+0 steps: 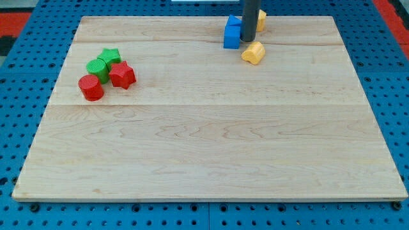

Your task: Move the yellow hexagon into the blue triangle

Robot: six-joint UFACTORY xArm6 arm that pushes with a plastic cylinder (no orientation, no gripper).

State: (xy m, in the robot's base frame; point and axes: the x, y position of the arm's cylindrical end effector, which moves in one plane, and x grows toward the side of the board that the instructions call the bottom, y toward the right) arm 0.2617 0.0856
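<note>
Here the yellow hexagon peeks out, mostly hidden behind my tip.

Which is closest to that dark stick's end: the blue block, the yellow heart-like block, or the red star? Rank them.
From my tip:
1. Blue block, touching on the view's left.
2. Yellow heart-like block, just below.
3. Red star, far off at the view's left.

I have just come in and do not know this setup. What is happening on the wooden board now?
A robot arm pushes blocks with a dark rod. My tip is at the view's top, beside the blue block and just above a yellow block. Another yellow block sits partly hidden behind the rod. On the view's left, a green star, green cylinder, red star and red cylinder are clustered.
</note>
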